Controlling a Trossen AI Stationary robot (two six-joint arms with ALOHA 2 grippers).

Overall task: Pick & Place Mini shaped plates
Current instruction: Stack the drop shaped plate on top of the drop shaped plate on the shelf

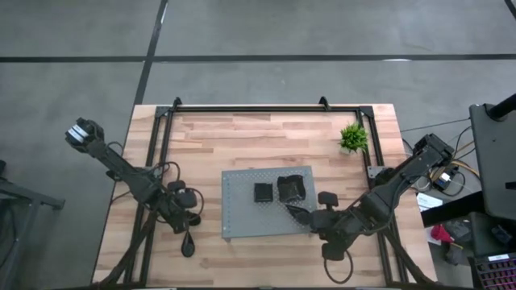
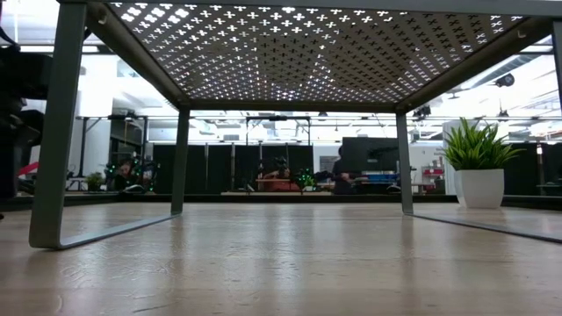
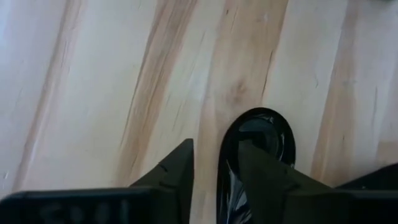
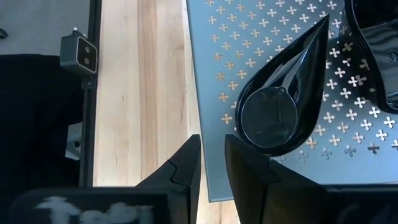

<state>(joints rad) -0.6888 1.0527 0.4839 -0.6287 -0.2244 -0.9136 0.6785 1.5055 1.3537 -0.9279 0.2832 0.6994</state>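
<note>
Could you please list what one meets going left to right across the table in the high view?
Left end effector → teardrop plate → grey board → small square plate → larger wavy plate → right end effector → potted plant.

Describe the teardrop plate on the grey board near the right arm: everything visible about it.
The teardrop plate is glossy black, looking like glazed ceramic or plastic, with a round well at its broad end and a rim tapering to a sharp point. It lies flat and upright on the grey perforated board, near the board's edge. Its broad end faces the right claw, whose fingers stand slightly apart just short of it, not gripping it. Another black dish sits close beside it.
</note>
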